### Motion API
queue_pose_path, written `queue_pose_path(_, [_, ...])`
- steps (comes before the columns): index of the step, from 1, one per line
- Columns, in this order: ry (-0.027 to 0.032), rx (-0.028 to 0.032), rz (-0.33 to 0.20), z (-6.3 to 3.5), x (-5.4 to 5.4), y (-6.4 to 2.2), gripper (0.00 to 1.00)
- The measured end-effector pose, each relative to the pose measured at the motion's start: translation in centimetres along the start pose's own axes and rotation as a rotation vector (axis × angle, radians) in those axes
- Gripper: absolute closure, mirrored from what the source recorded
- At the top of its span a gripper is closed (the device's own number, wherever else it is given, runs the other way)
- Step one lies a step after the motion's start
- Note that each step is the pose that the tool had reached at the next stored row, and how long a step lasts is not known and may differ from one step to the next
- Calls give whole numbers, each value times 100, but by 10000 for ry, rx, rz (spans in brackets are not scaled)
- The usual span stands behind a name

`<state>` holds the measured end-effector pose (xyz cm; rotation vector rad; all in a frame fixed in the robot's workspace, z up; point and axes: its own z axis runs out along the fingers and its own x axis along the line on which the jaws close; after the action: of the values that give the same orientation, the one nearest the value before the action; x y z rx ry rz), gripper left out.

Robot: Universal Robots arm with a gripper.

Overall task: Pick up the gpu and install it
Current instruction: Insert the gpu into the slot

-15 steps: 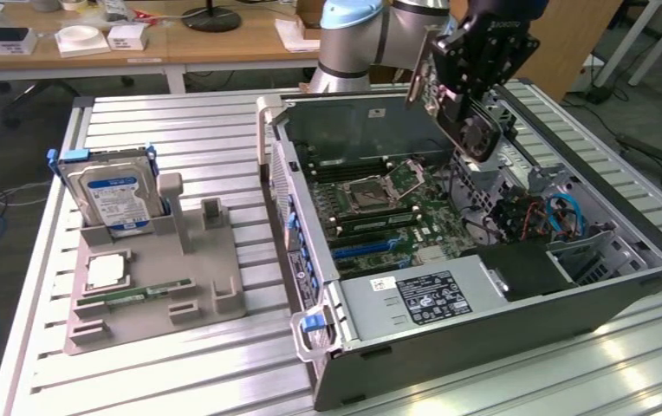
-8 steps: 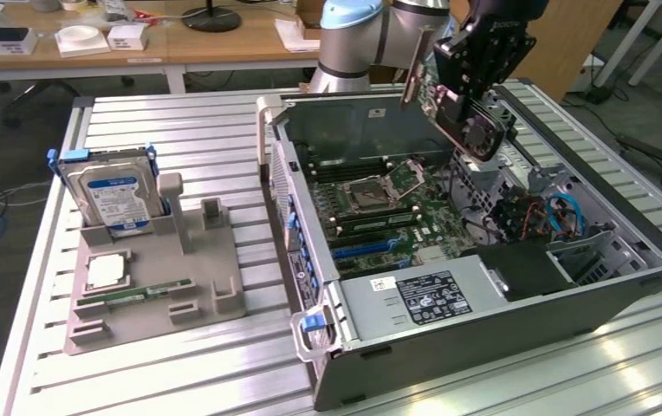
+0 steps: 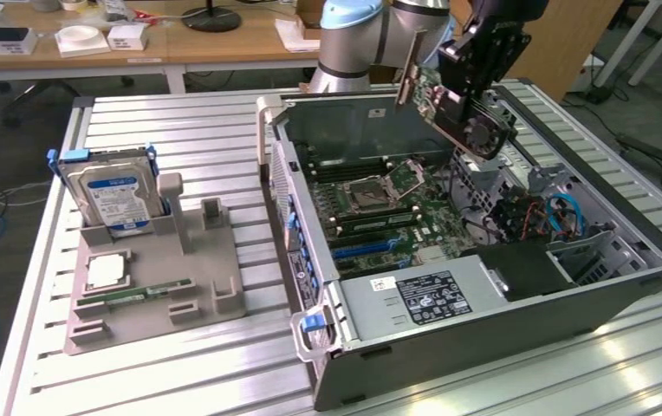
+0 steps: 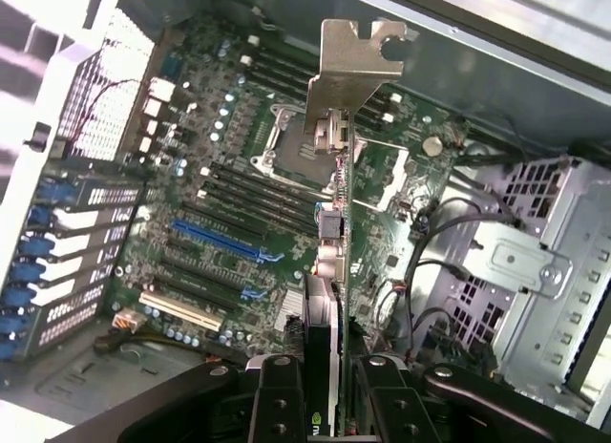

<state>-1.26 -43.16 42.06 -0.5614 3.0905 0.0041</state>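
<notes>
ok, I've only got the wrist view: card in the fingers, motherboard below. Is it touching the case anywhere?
Observer: Not that I can see. In the exterior view the gripper holds the gpu tilted above the open case.
Operator: Over which part of the case?
Observer: The far side, close to the robot's base.
Operator: What else is on the table?
Observer: A grey holder on the exterior view's left, with a hard drive standing upright in it and a memory stick lying flat.
</notes>
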Motion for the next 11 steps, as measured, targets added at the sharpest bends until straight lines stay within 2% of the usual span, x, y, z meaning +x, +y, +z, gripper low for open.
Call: queue_pose_path(11, [4,-2,-1618,2,0,0,73])
